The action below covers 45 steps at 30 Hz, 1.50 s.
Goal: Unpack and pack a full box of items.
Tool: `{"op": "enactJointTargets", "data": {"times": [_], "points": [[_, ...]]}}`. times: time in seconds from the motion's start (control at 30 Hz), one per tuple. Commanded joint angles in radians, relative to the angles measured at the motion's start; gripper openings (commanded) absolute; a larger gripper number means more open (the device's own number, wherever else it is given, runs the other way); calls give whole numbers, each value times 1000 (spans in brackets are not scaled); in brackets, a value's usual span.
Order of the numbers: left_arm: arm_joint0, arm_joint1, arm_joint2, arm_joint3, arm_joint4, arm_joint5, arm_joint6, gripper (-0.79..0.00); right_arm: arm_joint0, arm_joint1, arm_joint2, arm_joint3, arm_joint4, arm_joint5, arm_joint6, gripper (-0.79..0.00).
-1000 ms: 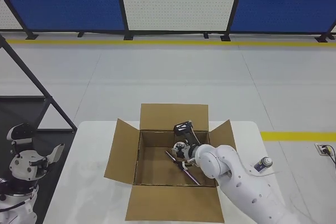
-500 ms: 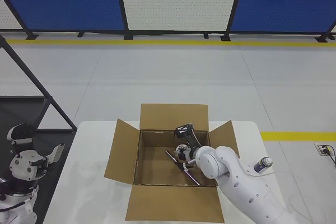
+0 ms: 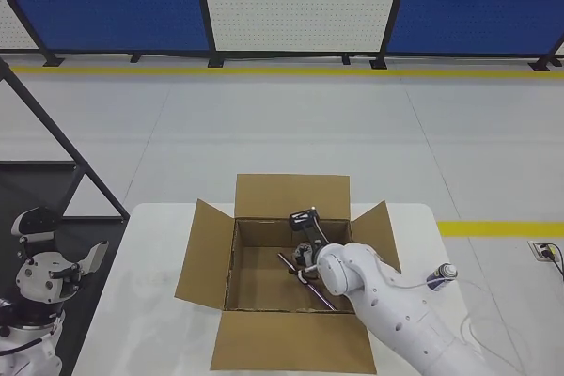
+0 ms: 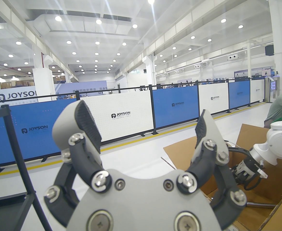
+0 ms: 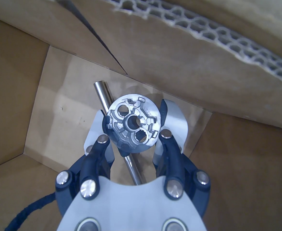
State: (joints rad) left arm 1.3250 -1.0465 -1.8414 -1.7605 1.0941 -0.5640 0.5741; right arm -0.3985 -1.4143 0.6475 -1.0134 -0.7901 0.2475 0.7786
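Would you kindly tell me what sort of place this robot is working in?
Probably a factory hall or industrial test floor: blue and white partition panels fence off the area, a yellow line marks the floor, and a high ceiling carries rows of lights.

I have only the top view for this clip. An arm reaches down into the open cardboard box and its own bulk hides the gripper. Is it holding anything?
Observer: Yes. The right wrist view shows the right gripper shut on a round metal disc with holes through it.
Operator: Is that part of the thin rod I see in the box?
Observer: No. The metal rod is a separate piece that runs under the disc along the floor of the cardboard box. I cannot tell whether they touch.
Operator: And the other gripper?
Observer: The left gripper is open and empty. It is off to the side of the box and points toward the blue and white barriers.
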Motion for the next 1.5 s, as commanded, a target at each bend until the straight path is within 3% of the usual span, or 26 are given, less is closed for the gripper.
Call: {"op": "enactJointTargets", "data": {"times": [0.0,0.07,0.2,0.6,0.83,0.87,0.97,1.13,1.3,1.47], "points": [[0,0,0,0,0,0,0,0,9,-10,-4,25,5,-5,-3,-785],[0,0,0,0,0,0,0,0,17,-20,-6,46,10,-10,-5,-785],[0,0,0,0,0,0,0,0,30,-36,-11,83,13,-22,-8,-594],[0,0,0,0,0,0,0,0,31,-62,1,119,-3,-38,-20,-526],[0,0,0,0,0,0,0,0,9,-58,31,93,-32,-36,-14,-394],[0,0,0,0,0,0,0,0,6,-57,35,90,-35,-36,-12,-332],[0,0,0,0,0,0,0,0,-4,-54,49,79,-46,-40,-8,-277],[0,0,0,0,0,0,0,0,-23,-49,72,50,-68,-41,-3,-172],[0,0,0,0,0,0,0,0,-50,-38,105,4,-92,-41,-1,-132],[0,0,0,0,0,0,0,0,-131,-5,161,-166,-168,-56,10,-37]]}}
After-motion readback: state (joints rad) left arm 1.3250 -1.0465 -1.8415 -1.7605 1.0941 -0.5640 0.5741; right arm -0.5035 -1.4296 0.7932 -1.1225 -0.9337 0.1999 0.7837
